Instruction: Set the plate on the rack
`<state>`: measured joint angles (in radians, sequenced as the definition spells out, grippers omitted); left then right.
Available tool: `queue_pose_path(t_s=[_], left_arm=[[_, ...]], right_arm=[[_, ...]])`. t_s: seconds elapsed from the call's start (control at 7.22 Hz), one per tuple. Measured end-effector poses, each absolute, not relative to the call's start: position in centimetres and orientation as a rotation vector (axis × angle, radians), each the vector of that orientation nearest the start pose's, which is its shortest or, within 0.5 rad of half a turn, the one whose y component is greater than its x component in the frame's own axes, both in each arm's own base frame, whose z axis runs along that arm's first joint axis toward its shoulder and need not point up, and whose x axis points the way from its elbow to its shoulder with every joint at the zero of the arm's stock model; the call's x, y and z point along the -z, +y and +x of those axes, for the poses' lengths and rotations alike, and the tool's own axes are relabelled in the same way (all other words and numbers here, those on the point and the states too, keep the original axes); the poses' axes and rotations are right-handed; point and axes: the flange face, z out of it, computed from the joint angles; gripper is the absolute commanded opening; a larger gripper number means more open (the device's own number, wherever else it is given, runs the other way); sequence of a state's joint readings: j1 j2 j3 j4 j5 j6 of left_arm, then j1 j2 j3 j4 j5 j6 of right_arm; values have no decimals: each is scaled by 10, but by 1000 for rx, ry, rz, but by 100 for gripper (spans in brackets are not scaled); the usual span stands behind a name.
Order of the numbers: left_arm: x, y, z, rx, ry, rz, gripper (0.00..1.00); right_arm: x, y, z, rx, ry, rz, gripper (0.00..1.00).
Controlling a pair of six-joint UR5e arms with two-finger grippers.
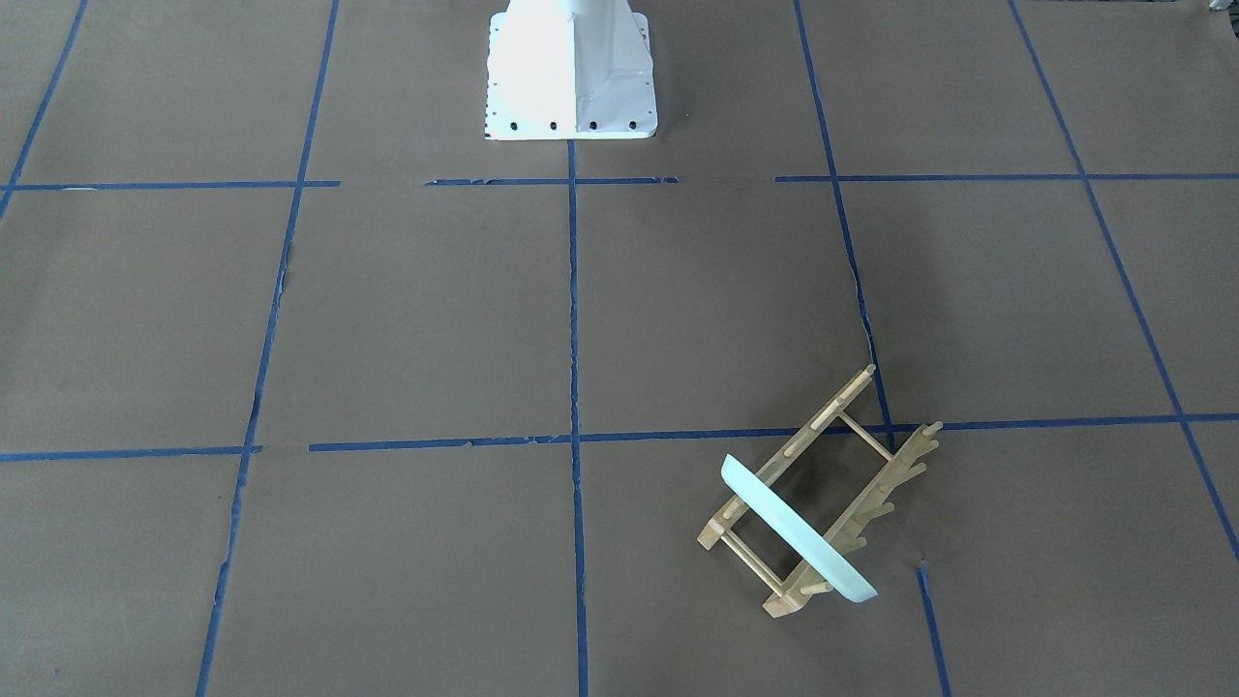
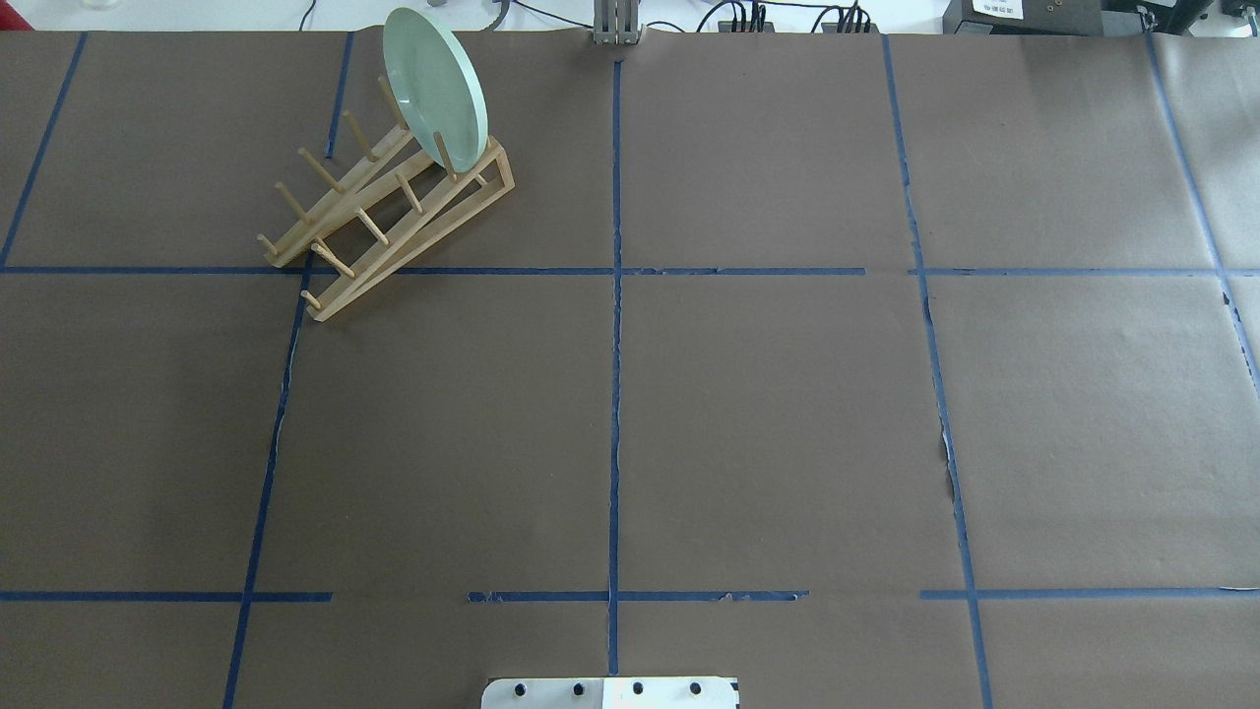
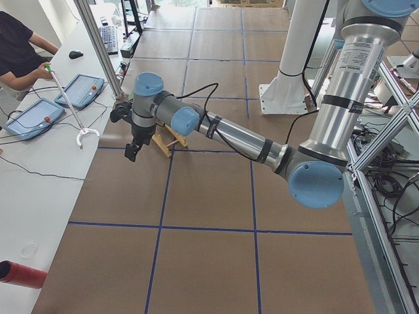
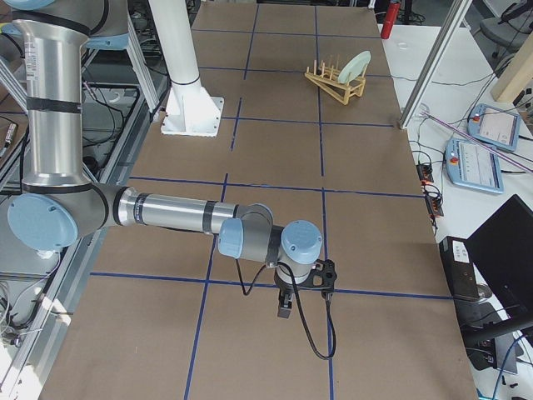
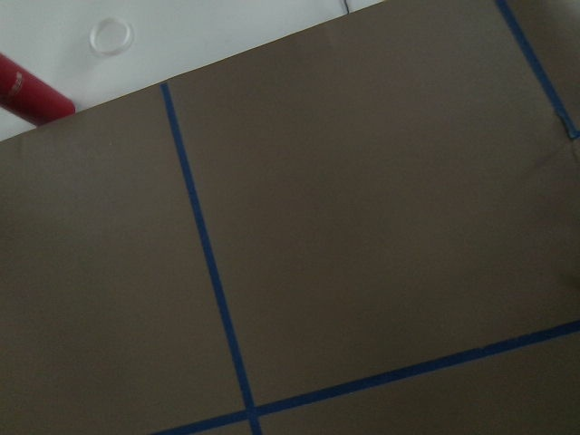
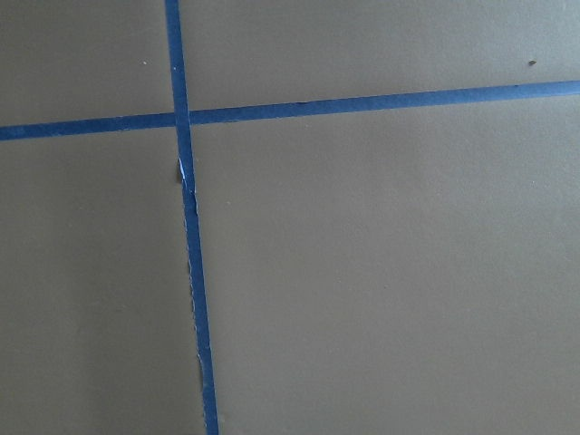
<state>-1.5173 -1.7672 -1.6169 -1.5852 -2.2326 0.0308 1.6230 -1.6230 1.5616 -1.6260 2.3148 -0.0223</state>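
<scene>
The pale mint-green plate (image 1: 794, 530) stands on edge in the end slot of the small wooden rack (image 1: 818, 421), held between its pegs. Both show at the table's far left in the overhead view, plate (image 2: 433, 84) on rack (image 2: 497, 175), and far off in the exterior right view, plate (image 4: 356, 65) and rack (image 4: 329, 83). My left gripper (image 3: 131, 154) hangs just beside the rack (image 3: 169, 140), clear of it; it is open. My right gripper (image 4: 285, 307) hangs over bare table far from the rack; it is open. The right wrist view shows only brown paper and blue tape.
The robot's white base (image 1: 571, 73) stands at the table's near middle edge. An operator (image 3: 16, 46) sits at a side bench with tablets (image 3: 82, 90). A red cylinder (image 3: 19, 275) lies on that bench. An aluminium post (image 3: 98, 46) rises by the table edge.
</scene>
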Motion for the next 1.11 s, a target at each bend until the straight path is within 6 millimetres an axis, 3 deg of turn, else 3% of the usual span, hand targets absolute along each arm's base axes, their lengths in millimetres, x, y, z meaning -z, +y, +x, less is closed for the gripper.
queue_pose_path(t_s=[0.28, 0.42, 0.55, 0.83, 1.11], left_arm=[[-622, -542, -77, -131, 702, 108, 100], [-648, -519, -88, -103, 712, 69, 100], [-661, -505, -94, -84, 716, 49, 100], [-667, -497, -97, -72, 719, 37, 100], [-652, -500, -96, -75, 725, 64, 100]], right_arm=[[-695, -456, 90, -72, -747, -84, 100], [-696, -456, 90, -72, -747, -84, 100], [-696, -456, 90, -72, -747, -84, 100], [-696, -456, 90, -72, -747, -84, 100], [-696, -456, 90, -72, -747, -84, 100]])
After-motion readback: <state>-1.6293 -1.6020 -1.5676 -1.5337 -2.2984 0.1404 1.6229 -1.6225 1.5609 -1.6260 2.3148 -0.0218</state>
